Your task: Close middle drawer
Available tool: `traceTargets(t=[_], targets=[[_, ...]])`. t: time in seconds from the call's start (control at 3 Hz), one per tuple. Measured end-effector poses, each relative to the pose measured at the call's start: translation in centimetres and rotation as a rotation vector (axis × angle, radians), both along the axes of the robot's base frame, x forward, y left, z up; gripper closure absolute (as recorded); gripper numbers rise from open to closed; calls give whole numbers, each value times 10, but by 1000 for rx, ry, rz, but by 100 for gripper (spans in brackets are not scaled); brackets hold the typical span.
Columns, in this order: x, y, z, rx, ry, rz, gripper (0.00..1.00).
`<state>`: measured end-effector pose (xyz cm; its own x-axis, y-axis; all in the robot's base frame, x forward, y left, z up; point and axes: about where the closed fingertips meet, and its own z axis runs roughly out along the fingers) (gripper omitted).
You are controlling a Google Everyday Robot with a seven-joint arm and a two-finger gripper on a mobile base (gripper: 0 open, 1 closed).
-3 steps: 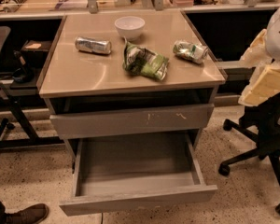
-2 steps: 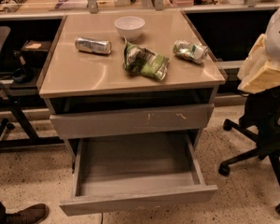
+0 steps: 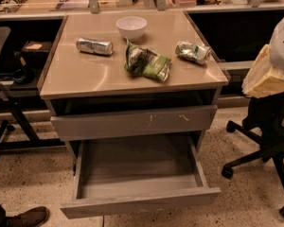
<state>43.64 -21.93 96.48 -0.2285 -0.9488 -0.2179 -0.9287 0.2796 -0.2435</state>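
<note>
The middle drawer (image 3: 139,203) is pulled far out of the cabinet, low in the camera view. It is a wide, shallow grey box with a plain flat front and an empty grey inside. Above it sits another grey drawer front (image 3: 132,122) with pale scratch marks, pushed in. My gripper (image 3: 267,74) is the white and beige shape at the right edge, level with the cabinet top. It is to the right of the cabinet and well apart from the open drawer.
On the cabinet top (image 3: 75,74) lie a white bowl (image 3: 131,26), a silver can (image 3: 94,46), a green chip bag (image 3: 146,63) and a crumpled green packet (image 3: 193,51). A black office chair base (image 3: 267,150) stands right of the drawer. A shoe (image 3: 28,217) is at the bottom left.
My gripper at the right edge has stayed at about the same height. The middle drawer is as far out as before.
</note>
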Motion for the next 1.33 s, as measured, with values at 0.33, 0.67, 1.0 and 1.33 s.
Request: traceTargets(t=[0.33, 0.67, 1.0, 1.33], targets=[[-20, -2, -28, 10, 21, -33, 100], [-55, -12, -103, -15, 146, -46, 100], [-89, -17, -180, -28, 303, -57, 100], [-103, -19, -198, -36, 349, -55, 100]])
